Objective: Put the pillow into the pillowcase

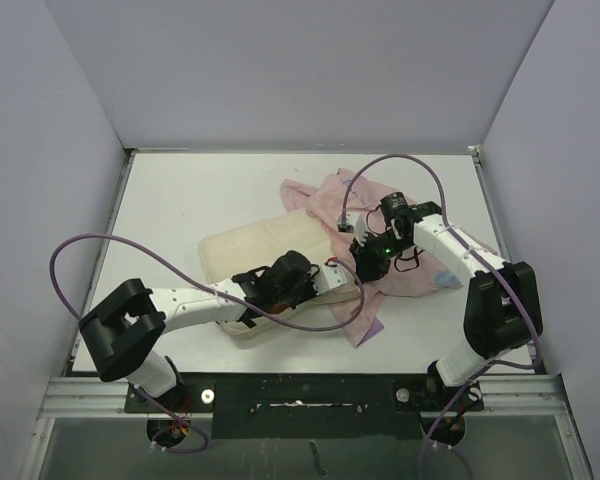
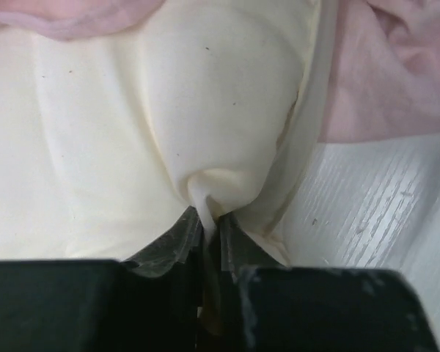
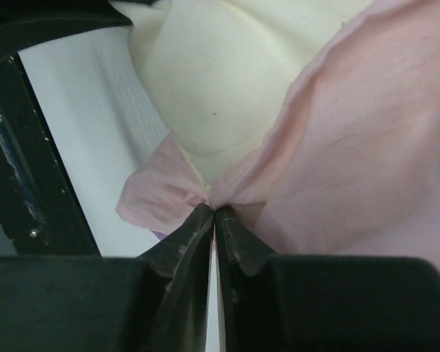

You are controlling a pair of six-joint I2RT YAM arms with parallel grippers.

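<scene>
White counter point(image 1: 180, 200): left end effector point(image 2: 213, 220) clamped on pillow point(image 2: 117, 132) end; right end effector point(image 3: 214, 211), just to its right, pinching pillowcase point(image 3: 367, 132) hem; pillow long axis runs leftward.

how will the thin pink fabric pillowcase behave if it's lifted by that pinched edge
Probably floppy: the thin pale pink fabric pillowcase bunches into folds where the right gripper pinches it. Lifted there, it would likely sag and drape rather than hold its mouth open. It looks light, so it may slide along when the plump cream pillow is pushed.
</scene>
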